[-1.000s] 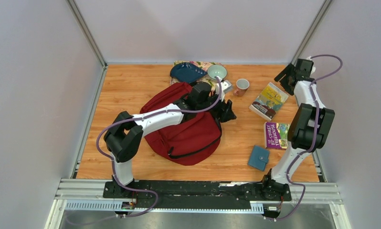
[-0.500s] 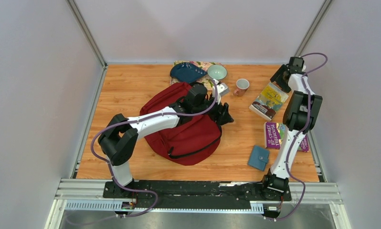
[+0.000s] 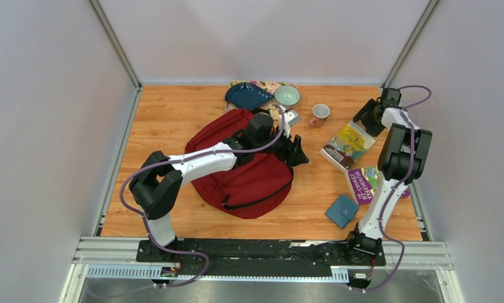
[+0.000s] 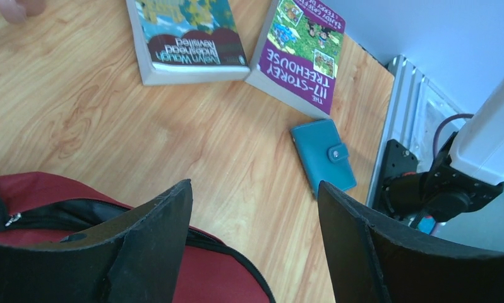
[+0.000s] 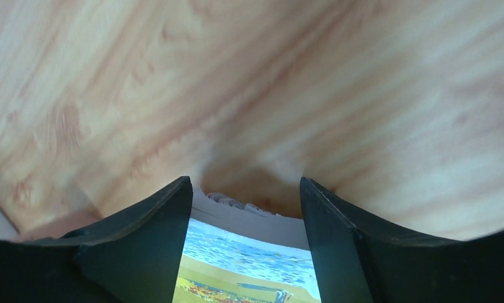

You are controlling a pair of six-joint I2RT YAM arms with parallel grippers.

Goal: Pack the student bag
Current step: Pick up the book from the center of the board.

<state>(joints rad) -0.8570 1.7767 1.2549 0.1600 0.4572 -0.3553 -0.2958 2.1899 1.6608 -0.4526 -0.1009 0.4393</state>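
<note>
Student bag lies in the middle of the bench. Left tool hangs wide open and empty over its right edge, probably to hold the opening. Plenty of bare wood next. Right tool straddles the Evelyn Waugh paperback at its far edge, jaws apart, not clamped I think. The side wall is tight there.
</note>
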